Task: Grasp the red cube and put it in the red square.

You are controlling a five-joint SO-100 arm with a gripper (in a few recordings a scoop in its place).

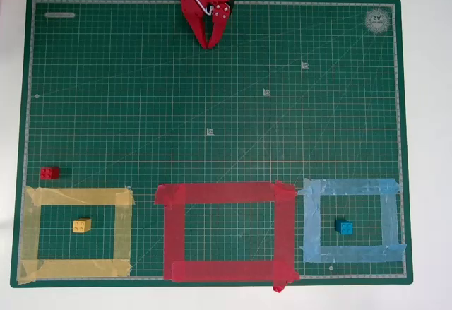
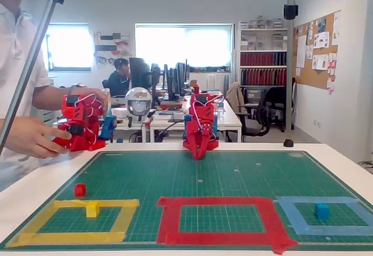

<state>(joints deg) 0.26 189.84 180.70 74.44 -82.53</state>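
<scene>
Items on your green cutting mat (image 1: 212, 112), left to right in the overhead view: red cube (image 1: 49, 173) at 9 o'clock, lying just outside the top left corner of the yellow tape outline (image 1: 76, 197), which holds the yellow cube (image 1: 82, 225); red square (image 1: 224, 194) at 6 o'clock, nothing inside; light blue tape outline (image 1: 351, 187) at 4 o'clock with the blue cube (image 1: 344, 227). Your gripper (image 1: 210, 44) sits at 12 o'clock, well apart from the red cube, fingers pinched together with nothing between them.

The round logo (image 1: 377, 20) in the corner of the green cutting mat (image 1: 141, 98) bears print too small to read.
</scene>
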